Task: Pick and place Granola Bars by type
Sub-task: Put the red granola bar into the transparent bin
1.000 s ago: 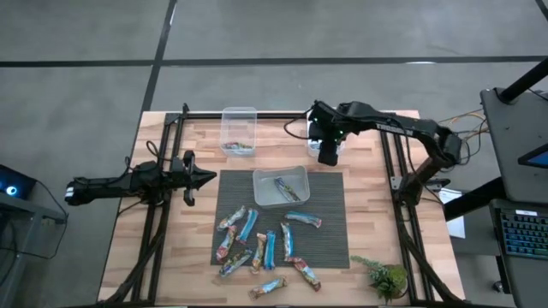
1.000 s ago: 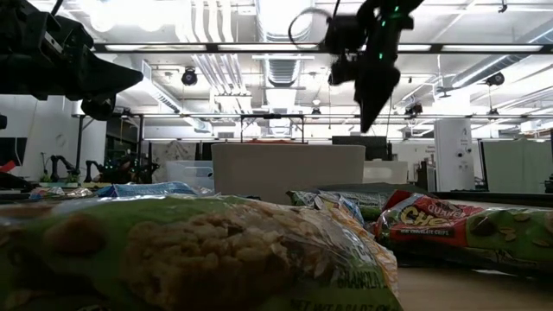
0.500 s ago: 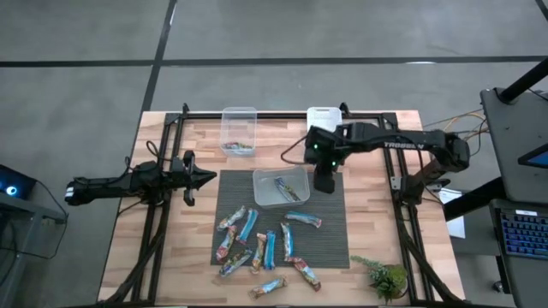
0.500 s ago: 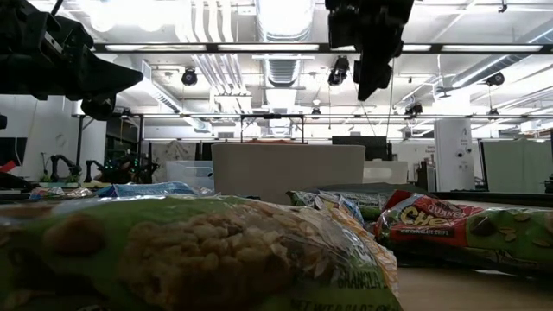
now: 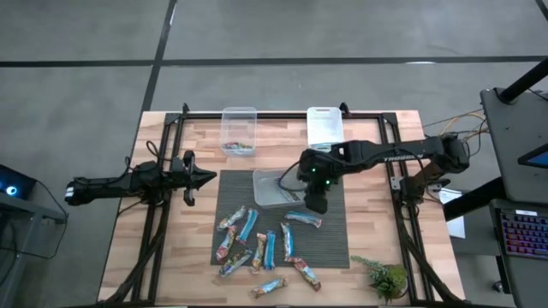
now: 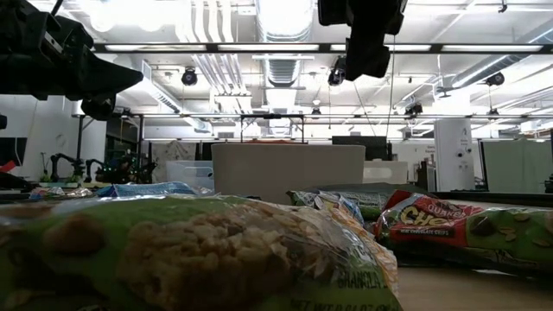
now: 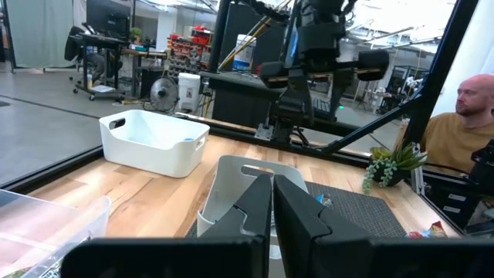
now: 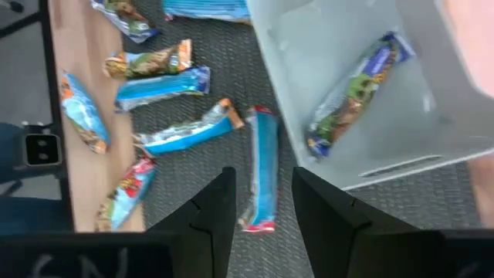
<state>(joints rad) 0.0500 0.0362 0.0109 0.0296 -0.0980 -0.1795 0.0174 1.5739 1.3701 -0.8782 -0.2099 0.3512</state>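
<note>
Several granola bars (image 5: 257, 244), in blue and in multicoloured wrappers, lie loose on the dark mat (image 5: 330, 239). One bar (image 8: 351, 93) lies in the clear tub (image 5: 267, 195) on the mat, and another (image 5: 240, 147) lies in the far clear tub (image 5: 239, 120). My right gripper (image 5: 315, 204) hovers open above the mat at the near right corner of the middle tub. In its wrist view a blue bar (image 8: 262, 166) lies on the mat below the gripper (image 8: 262, 208), untouched. My left gripper (image 5: 205, 178) waits shut and level at the table's left, its fingers (image 7: 272, 208) together.
A white tub (image 5: 324, 127) stands at the far edge, right of the clear one. A small green plant (image 5: 385, 275) sits at the near right corner. Black frame rails run along both sides of the table. A person sits beyond the table's near edge.
My right gripper has swung from over the white tub at the far edge toward the near edge, and now hangs over the mat beside the middle tub. It has rolled and tipped on the way. The white tub has come into view. No bar has moved.
</note>
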